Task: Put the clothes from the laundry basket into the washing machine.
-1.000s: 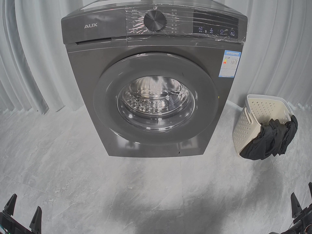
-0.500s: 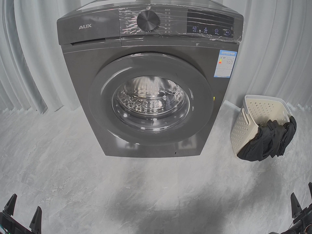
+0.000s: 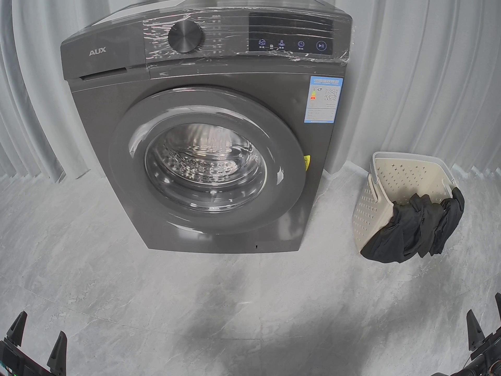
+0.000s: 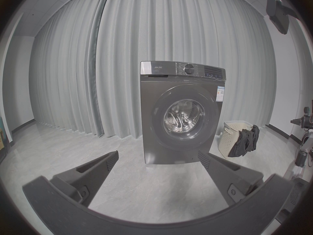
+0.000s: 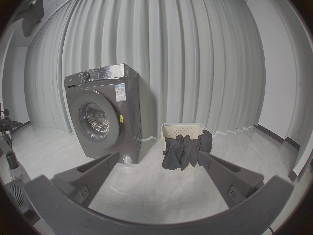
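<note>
A dark grey washing machine (image 3: 209,87) stands on the floor ahead, its round door (image 3: 206,160) closed over the shiny drum. To its right sits a cream laundry basket (image 3: 368,210) with dark clothes (image 3: 412,231) draped over its front rim. My left gripper (image 3: 37,338) hangs low at the near left, open and holding nothing. My right gripper (image 3: 485,319) is low at the near right, also open and holding nothing. Both are far from the basket. The left wrist view looks at the machine (image 4: 182,115) between its open gripper (image 4: 157,155); the right wrist view faces the clothes (image 5: 184,149) between its gripper (image 5: 157,155).
Pale grey curtains (image 3: 428,69) line the wall behind the machine and basket. The marble-patterned floor (image 3: 235,298) between me and the machine is bare. Another piece of equipment (image 4: 305,137) stands off to the side.
The whole head picture has slid left, so I moved sideways to the right; the machine and basket kept their places on the floor. Both grippers moved along with me, still open.
</note>
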Robot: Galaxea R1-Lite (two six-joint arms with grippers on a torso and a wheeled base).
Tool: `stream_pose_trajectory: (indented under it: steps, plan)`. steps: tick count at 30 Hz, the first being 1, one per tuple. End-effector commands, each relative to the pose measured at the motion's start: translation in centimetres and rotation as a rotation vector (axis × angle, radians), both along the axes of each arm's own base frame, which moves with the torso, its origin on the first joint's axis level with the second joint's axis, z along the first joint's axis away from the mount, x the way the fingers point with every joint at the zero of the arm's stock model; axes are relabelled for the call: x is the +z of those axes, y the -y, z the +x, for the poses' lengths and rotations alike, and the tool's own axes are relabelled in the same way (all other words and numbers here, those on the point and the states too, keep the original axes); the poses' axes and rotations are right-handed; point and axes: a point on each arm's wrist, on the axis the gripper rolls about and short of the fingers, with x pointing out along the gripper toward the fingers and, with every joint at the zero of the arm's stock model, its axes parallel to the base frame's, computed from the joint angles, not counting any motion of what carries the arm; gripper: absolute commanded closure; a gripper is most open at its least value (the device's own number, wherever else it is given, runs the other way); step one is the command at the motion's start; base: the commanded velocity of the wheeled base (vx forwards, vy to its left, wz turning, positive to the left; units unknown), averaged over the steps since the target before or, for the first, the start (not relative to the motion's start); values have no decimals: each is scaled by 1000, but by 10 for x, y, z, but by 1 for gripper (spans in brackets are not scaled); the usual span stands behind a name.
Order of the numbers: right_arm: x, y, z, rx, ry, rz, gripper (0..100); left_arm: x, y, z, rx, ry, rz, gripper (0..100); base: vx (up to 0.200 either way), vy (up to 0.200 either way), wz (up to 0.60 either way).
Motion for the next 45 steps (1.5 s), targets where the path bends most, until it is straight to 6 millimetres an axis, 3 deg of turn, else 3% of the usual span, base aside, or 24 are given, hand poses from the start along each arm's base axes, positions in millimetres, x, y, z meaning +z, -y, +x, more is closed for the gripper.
stream_pose_trajectory:
  steps: [1, 45]
  plan:
    - [-5, 0, 0, 1, 0, 0, 0, -5, 0, 0, 0, -1, -1, 0, 0, -200, 0]
    - [-5, 0, 0, 1, 0, 0, 0, -5, 0, 0, 0, -1, 1, 0, 0, -200, 0]
